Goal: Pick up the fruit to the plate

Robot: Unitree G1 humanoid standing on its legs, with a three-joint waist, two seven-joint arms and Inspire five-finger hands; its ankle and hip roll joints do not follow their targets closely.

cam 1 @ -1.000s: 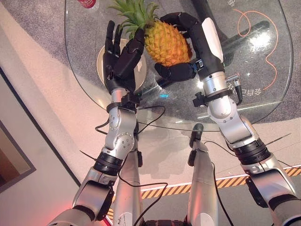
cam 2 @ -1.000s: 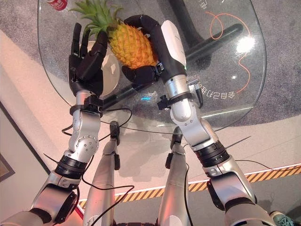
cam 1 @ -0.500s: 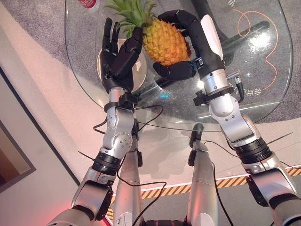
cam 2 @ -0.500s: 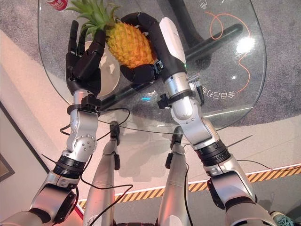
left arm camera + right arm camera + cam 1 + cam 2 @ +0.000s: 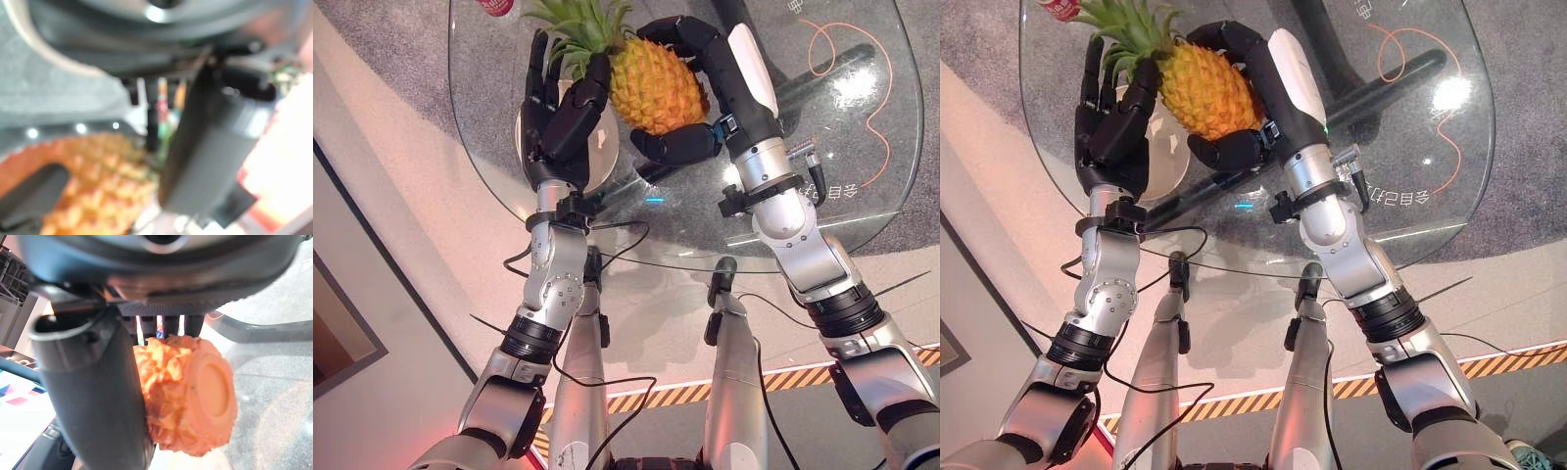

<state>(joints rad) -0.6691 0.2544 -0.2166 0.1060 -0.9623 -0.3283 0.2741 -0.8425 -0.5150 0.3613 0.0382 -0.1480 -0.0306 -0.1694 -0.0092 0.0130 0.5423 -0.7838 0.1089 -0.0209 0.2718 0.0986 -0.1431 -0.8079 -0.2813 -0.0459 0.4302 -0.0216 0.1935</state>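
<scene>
Upper centre, the right hand grips the pineapple above the glass table. Left hand, fingers straight, covers the plate; a can sits at top left.

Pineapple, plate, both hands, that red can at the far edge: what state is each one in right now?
Pineapple: lifted above the glass table, tilted, leaves toward the robot's left.
Right hand: shut on the pineapple, fingers and thumb curled round its body.
Left hand: open, fingers straight, beside the leafy crown.
Plate: on the table, largely hidden behind the left hand; contents cannot be told.
Red can: standing at the table's far edge.
</scene>
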